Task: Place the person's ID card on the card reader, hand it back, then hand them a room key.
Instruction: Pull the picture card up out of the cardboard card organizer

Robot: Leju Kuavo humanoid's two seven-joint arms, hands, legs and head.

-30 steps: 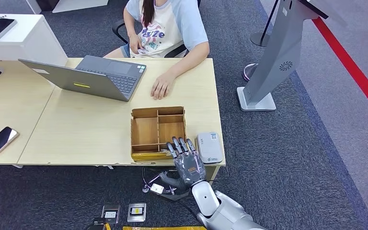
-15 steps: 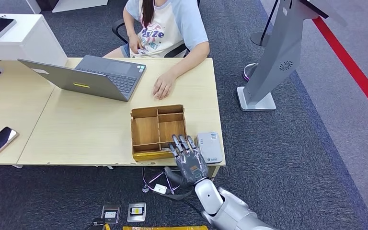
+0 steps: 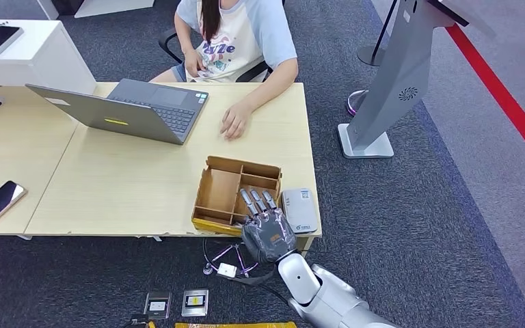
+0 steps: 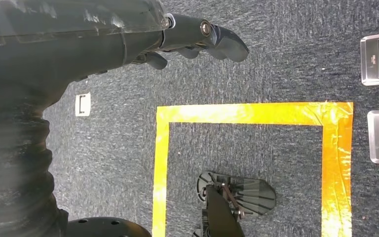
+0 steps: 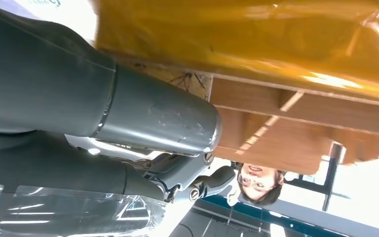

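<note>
Wooden desk (image 3: 143,184), right hand (image 3: 268,231) fingers (image 3: 256,203) spread over compartment box (image 3: 236,194), card reader (image 3: 299,209) just beside

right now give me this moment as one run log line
right robot hand: fingers in wooden organizer box, box skewed | card reader: bare, beside box | left robot hand: hanging, holds nothing | person's hand: on table

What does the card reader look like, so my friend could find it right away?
Find the pale wooden table and follow it to the near corner by the robot's right hand. Beside the brown wooden tray lies the card reader, a flat white-grey box and the only pale thing there.
</note>
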